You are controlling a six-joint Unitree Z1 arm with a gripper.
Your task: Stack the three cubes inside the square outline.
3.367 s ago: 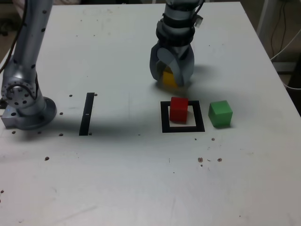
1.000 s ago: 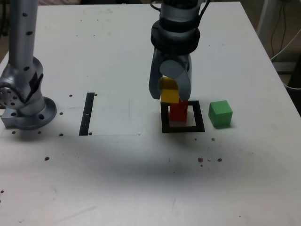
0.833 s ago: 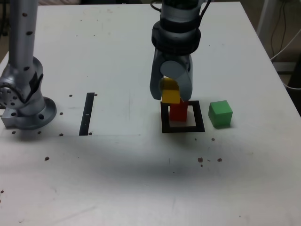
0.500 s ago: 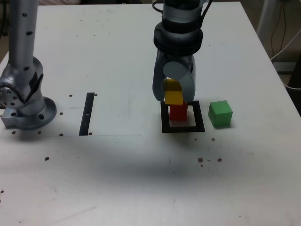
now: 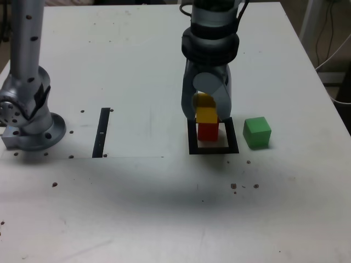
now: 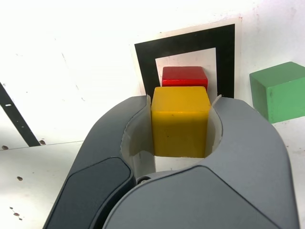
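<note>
A white desk point(image 5: 137, 208), flecked with small dark specks, carries the scene. Near the middle of the exterior view a grey robot gripper point(image 5: 207, 112) hangs pointing down, its two curved jaws pinching a small matte yellow cube point(image 5: 207, 115) by opposite sides. In the wrist view the same yellow cube point(image 6: 180, 121) sits squarely between the pale inner faces of the jaws.

Directly beneath it stands a small matte red cube point(image 5: 208, 132), inside a flat thick black square outline point(image 5: 192, 143) with a pale centre. The yellow cube appears to sit just above or on the red one; whether they touch cannot be told. In the wrist view the red cube point(image 6: 185, 77) shows just past the yellow one, within the black outline point(image 6: 145, 67).

A small matte green cube point(image 5: 256, 132) rests on the desk just outside the outline, on the exterior view's right. A thin black straight strip point(image 5: 101, 132) lies well apart on the exterior view's left, near the arm's round grey base point(image 5: 30, 123).
</note>
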